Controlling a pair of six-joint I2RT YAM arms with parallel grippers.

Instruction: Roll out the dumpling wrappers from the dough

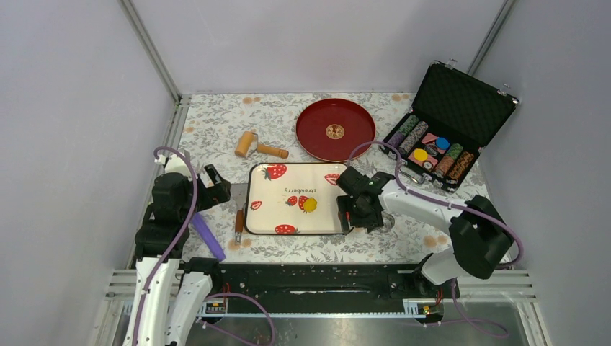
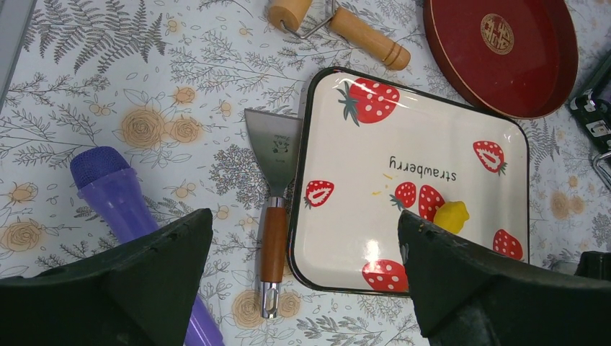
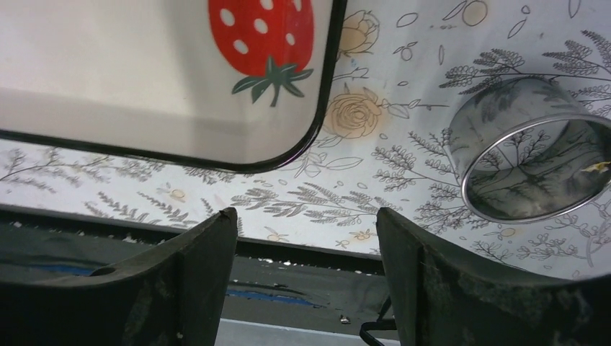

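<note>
The dough (image 1: pixel 310 205) is a small bright yellow lump on the white strawberry tray (image 1: pixel 320 184), near its middle. It also shows in the left wrist view (image 2: pixel 452 215), at the tip of the right finger, not touched. No flattened dumpling wrappers show in any view. My left gripper (image 1: pixel 222 189) is open and empty, left of the tray (image 2: pixel 346 238) above the scraper (image 2: pixel 274 216). My right gripper (image 1: pixel 358 222) is open and empty over the tray's near right corner (image 3: pixel 108 72); its jaws (image 3: pixel 306 213) face the table's near edge. The wooden rolling pin (image 1: pixel 259 146) lies behind the tray.
A metal ring cutter (image 3: pixel 529 166) stands right of the tray, by my right gripper. A purple handle (image 1: pixel 207 236) lies near left. A red round plate (image 1: pixel 335 130) and an open poker chip case (image 1: pixel 443 137) sit at the back right.
</note>
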